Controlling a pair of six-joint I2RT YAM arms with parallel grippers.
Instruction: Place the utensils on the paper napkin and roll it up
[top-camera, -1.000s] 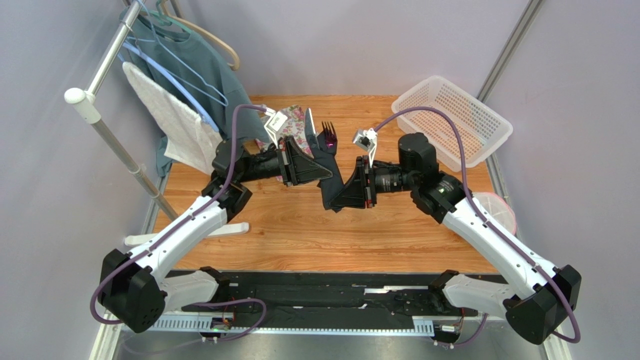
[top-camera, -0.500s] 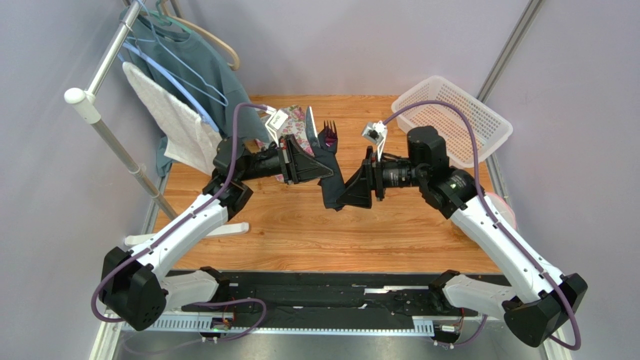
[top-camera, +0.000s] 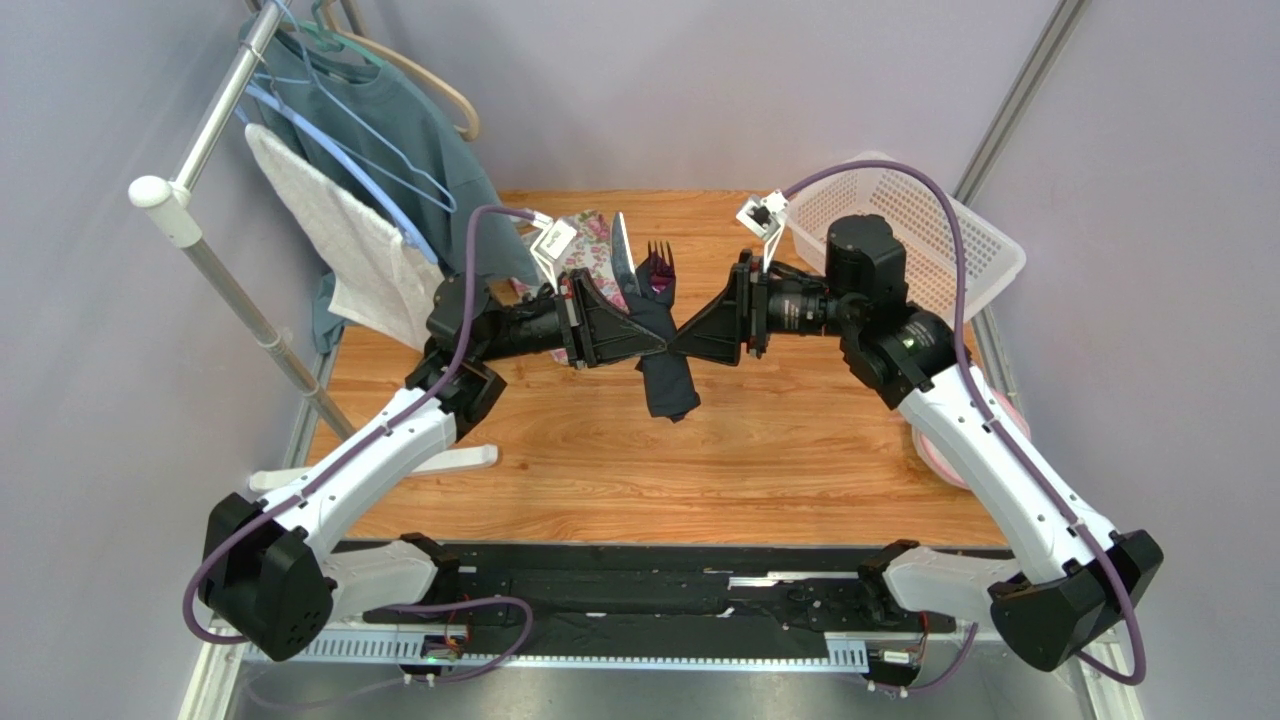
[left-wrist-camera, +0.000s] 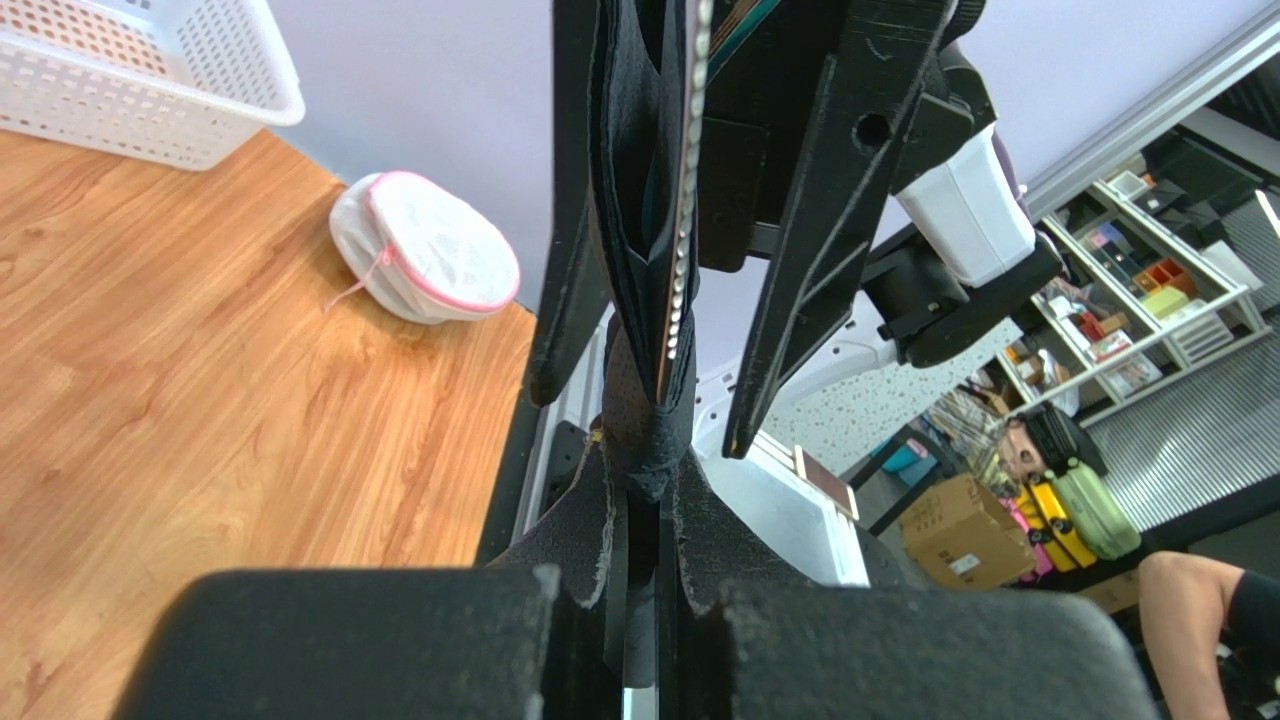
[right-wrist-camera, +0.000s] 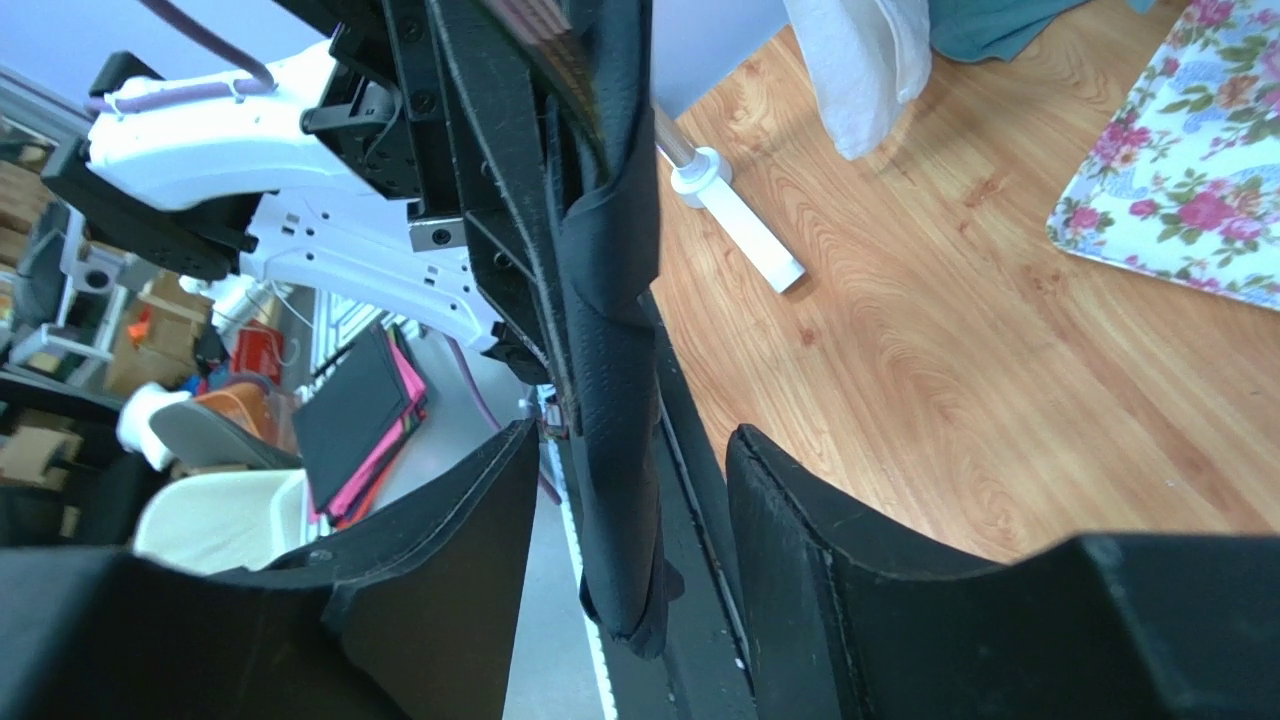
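Observation:
The paper napkin (top-camera: 666, 375) is a black roll held in the air above the table's middle, wrapped round the utensils. The purple fork's tines (top-camera: 657, 258) and the pale grey knife's blade (top-camera: 621, 252) stick out of its far end. My left gripper (top-camera: 649, 342) is shut on the roll from the left; in the left wrist view the gripper (left-wrist-camera: 649, 483) pinches the napkin (left-wrist-camera: 639, 225), with the knife's serrated edge (left-wrist-camera: 691, 150) beside it. My right gripper (top-camera: 685, 339) faces it from the right, open. In the right wrist view the roll (right-wrist-camera: 616, 375) hangs between the fingers (right-wrist-camera: 451, 555), apart from both.
A floral tray (top-camera: 591, 243) lies behind the left gripper. A white basket (top-camera: 909, 240) stands at the back right. A pink-rimmed white pouch (top-camera: 939, 450) lies at the right edge. A clothes rack with a teal shirt and white towel (top-camera: 353, 225) stands at the left, its foot (right-wrist-camera: 736, 225) on the table.
My right gripper has let go of the roll's lower end and moved up along it to face the left gripper. The lower end now hangs free. The left arm has held still.

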